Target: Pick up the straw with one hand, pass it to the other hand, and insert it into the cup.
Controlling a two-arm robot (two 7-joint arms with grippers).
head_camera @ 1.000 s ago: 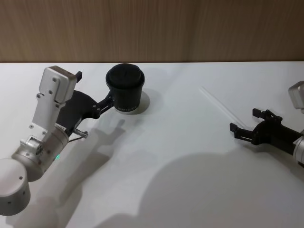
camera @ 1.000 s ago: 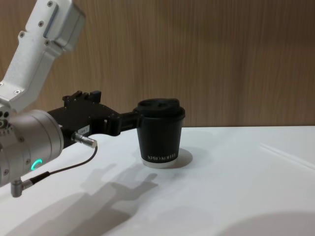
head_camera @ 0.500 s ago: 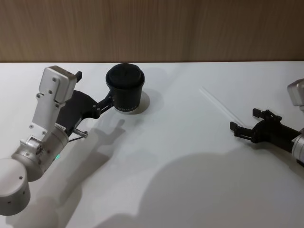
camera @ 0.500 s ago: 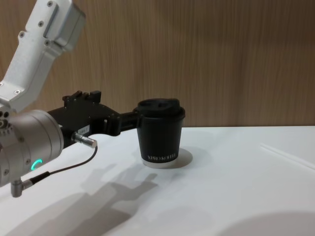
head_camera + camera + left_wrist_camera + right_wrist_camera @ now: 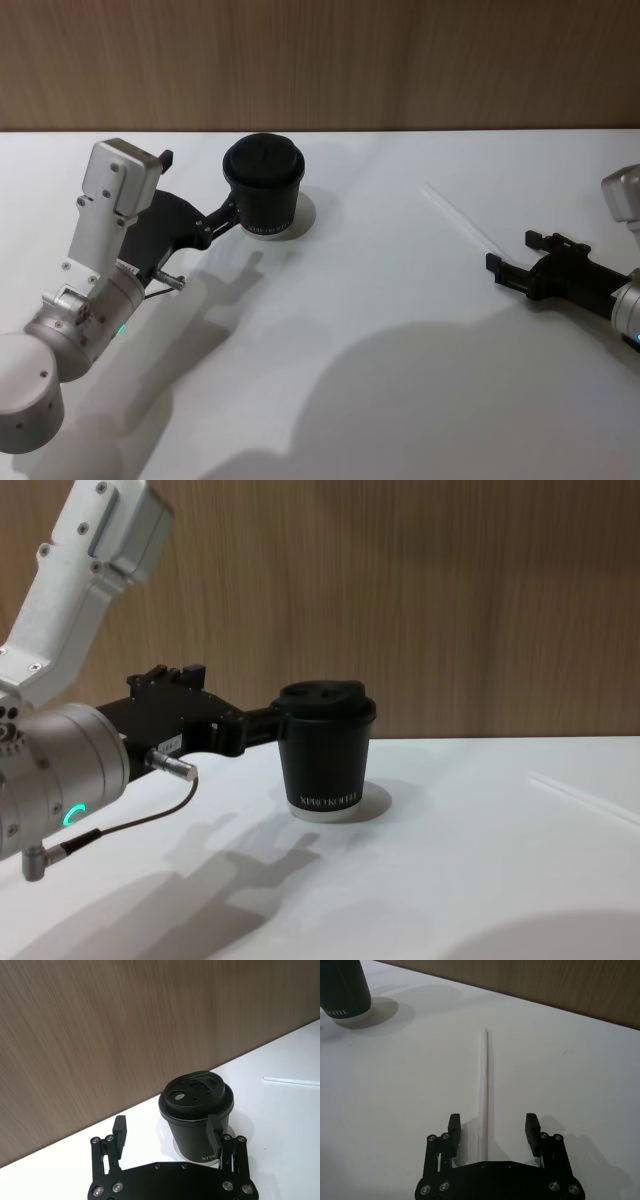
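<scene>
The straw [image 5: 462,218] lies flat on the white table [image 5: 380,160], right of centre, slanting from 11 o'clock down to 5 o'clock, nothing gripping it. At its 5 o'clock end sits the right gripper [image 5: 512,252], low over the table, and the right wrist view tells the story: fingers [image 5: 453,1127] wide apart, straddling the straw's near end, the straw closer to one finger than the other, no contact that I can see. Off at 9 o'clock, well apart, stands the cup [image 5: 263,190], upright, lid on. The left gripper [image 5: 200,183] is at the cup's 8 o'clock, fingers spread too, one of them right up against the cup's side, the cup not between them. So nothing is banked yet: the pickup is lined up but not made. I'd say what's left is the squeeze and lift, the handover to the left, and the insertion through the lid.
</scene>
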